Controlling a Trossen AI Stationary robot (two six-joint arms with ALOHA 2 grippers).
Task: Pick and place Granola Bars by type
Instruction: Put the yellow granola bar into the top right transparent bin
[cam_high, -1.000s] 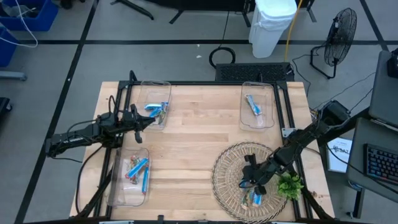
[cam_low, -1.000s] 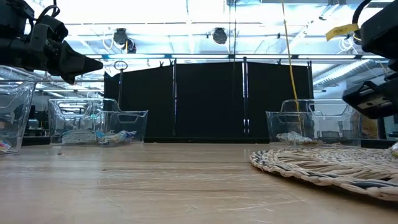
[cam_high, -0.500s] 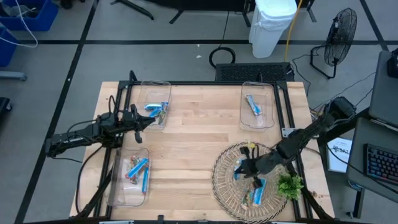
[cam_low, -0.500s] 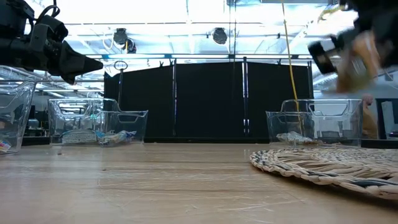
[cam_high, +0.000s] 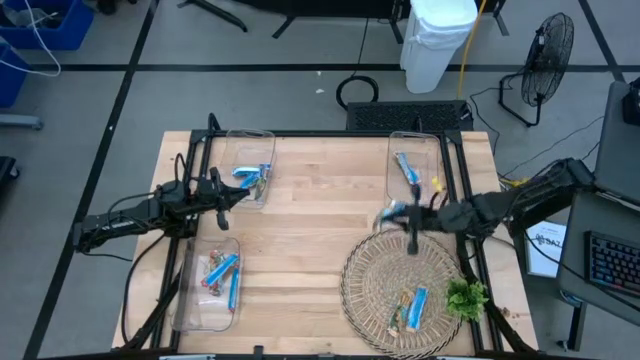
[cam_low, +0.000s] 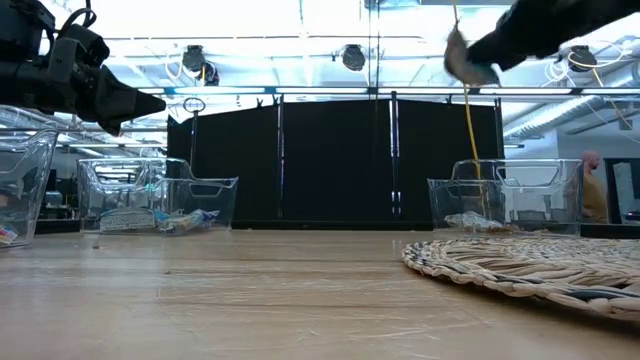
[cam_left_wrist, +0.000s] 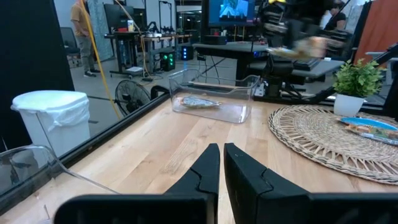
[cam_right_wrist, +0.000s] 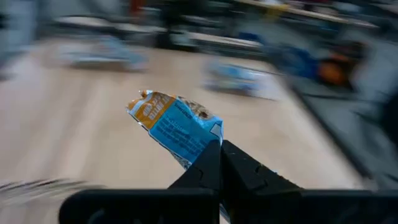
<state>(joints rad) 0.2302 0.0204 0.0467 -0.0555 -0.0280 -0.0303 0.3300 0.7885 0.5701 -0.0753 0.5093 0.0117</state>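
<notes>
My right gripper (cam_high: 393, 213) hangs above the table between the woven mat (cam_high: 372, 262) and the far-right clear bin (cam_high: 413, 172), shut on a granola bar (cam_right_wrist: 176, 126) in a blue and orange wrapper. Two more bars (cam_high: 417, 299) lie flat on the mat. My left gripper (cam_high: 240, 193) is shut and hovers in the air between the far-left bin (cam_high: 251, 172) and the near-left bin (cam_high: 209, 284). Both left bins hold bars, and a blue bar (cam_high: 406, 169) lies in the far-right bin. My right gripper pinches the bar between its two fingers at one end of the wrapper (cam_right_wrist: 199, 151). The rest of the bar sticks out past the fingertips, up and to one side. It is lifted clear of the mat and table.
A green leafy sprig (cam_high: 466, 297) stands at the mat's near right edge. Bare wood lies in the table's middle (cam_high: 310, 230). The low view shows my right arm (cam_low: 530, 25) high above the table. A black frame rail runs along the far edge.
My right gripper has risen from the near part of the woven mat with the bar and swung quickly toward the far edge, toward the far-right bin, tipping from pointing down to nearly level. The bar is lifted clear. My left arm has kept still.
</notes>
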